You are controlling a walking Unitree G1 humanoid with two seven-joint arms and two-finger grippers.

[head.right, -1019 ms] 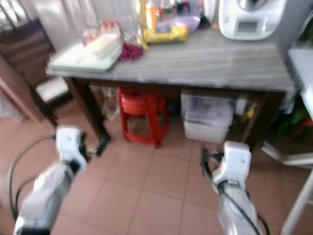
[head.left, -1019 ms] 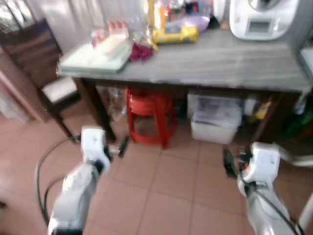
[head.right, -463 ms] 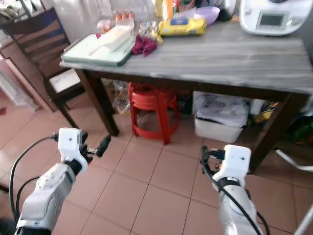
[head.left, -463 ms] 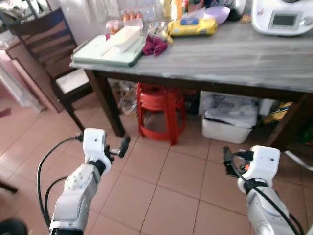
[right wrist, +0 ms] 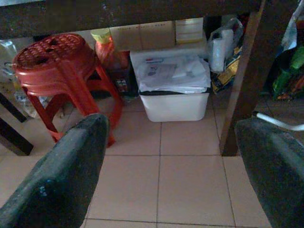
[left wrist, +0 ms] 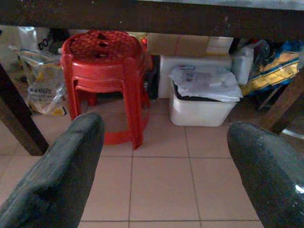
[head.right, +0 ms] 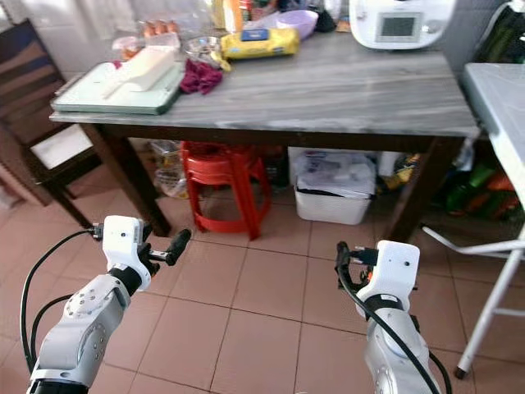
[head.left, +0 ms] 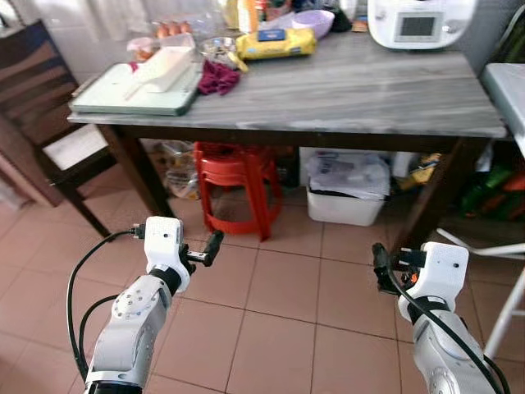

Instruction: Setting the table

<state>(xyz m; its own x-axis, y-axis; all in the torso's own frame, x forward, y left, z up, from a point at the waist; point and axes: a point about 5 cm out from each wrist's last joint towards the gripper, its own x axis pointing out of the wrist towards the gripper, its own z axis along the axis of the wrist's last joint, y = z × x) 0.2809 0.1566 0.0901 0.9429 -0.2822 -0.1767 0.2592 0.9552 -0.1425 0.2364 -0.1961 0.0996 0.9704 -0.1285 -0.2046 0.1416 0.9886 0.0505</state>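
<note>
1. Left gripper (left wrist: pixel 161 171): fingers spread wide, nothing between them. It is held high over the floor tiles (head.left: pixel 279 287), pointing under the table (head.left: pixel 369 90) at the red stool (left wrist: pixel 102 71). Looks like a carry pose for walking up, not a reach.

2. Right gripper (right wrist: pixel 166 175): same deal, spread wide and empty, out in front of the white bin (right wrist: pixel 173 95) and the table leg (right wrist: pixel 242 80). Well apart from anything it could grab.

3. Both grippers sit above tabletop height, which I'd guess keeps them clear of the edge until the robot is close enough to lower them.

4. The stuff that matters is on the table's far left end: a pale green tray (head.left: pixel 115 94) with a white scoop-like thing (head.left: pixel 160 67) lying on it.

5. The tray's long axis runs roughly along the table's length. The white piece lies slanted across it, wide end toward the back wall, narrow end toward the tray's front-left corner.

6. Just beside the tray: a crumpled magenta cloth (head.left: pixel 217 78), then a yellow packet (head.left: pixel 262 43) and a purple bowl (head.left: pixel 312 20) further back. A white kitchen machine (head.left: pixel 418 20) sits at the back right.

7. The middle and right of the tabletop are bare, so probably that's where places get set. Nothing started yet by my read.
</note>
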